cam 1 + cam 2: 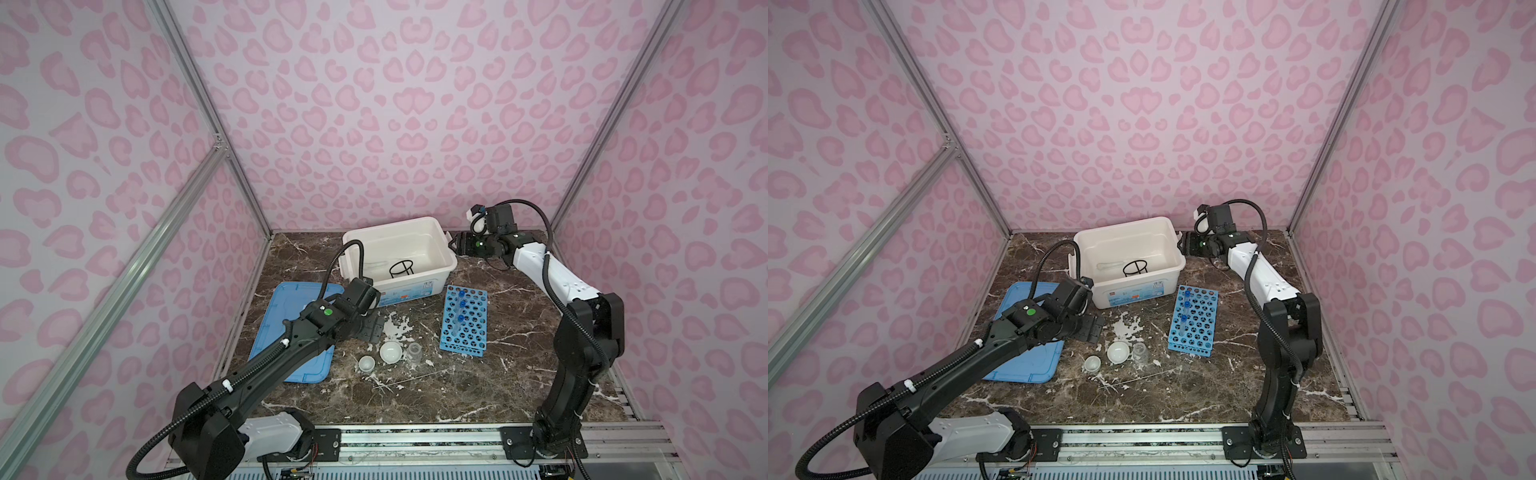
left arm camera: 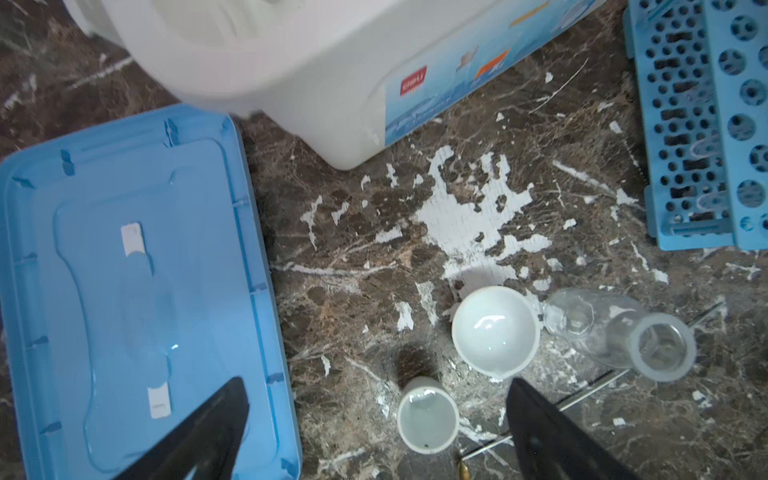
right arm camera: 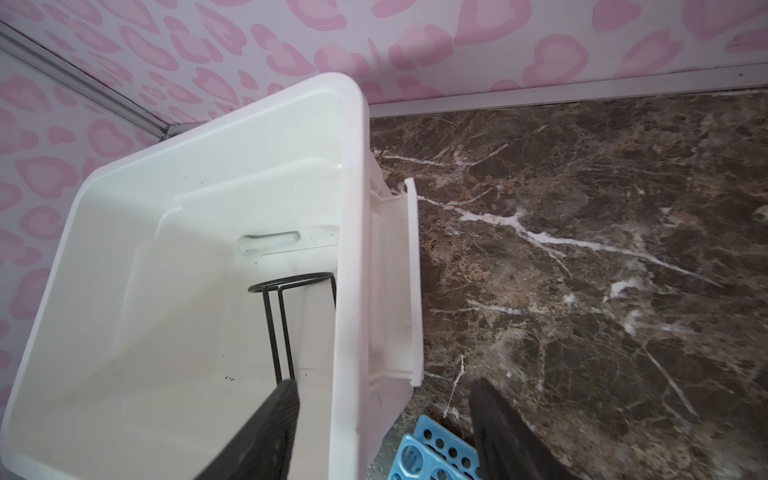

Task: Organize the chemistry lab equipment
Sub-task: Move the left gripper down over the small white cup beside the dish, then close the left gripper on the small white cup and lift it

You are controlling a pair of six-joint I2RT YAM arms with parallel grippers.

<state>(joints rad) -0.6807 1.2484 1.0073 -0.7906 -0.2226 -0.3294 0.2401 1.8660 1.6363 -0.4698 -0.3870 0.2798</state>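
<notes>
**A:** What was the left claw (image 2: 376, 388) doing?

**B:** It hung over the table (image 2: 340, 257) with its jaws spread about as wide as they go. It gripped nothing and touched nothing.

**A:** And what lay nearest it?

**B:** The white cup (image 2: 428, 415). In the left wrist view it stood upright, mouth up, in the gap between the two fingers, closer to one than the other. It was round, so there was no long axis to line up with. I'd judge a straight drop and a squeeze would take it.

**A:** And past the cup?

**B:** The shallow dish (image 2: 494, 330) sat just beyond it, not touching it, with the clear beaker (image 2: 623, 332) just beside the dish. Farther out stood the rack (image 1: 464, 321), with blue-capped tubes (image 1: 461, 306) seated in its holes. The lid (image 2: 124, 291) lay flat on the claw's other side.

**A:** Was anything already put away?

**B:** Yes. The ring stand (image 1: 401, 268) and the pestle (image 3: 268, 243) were inside the storage box (image 1: 415, 284).

**A:** And the right claw (image 3: 384, 388)?

**B:** It was well apart from the cup, at the box's far end. Its jaws were partly open, one finger over the inside and one outside, with the end wall between them. I could see no grip on it. The left arm was plainly the nearer one to the cup.
</notes>
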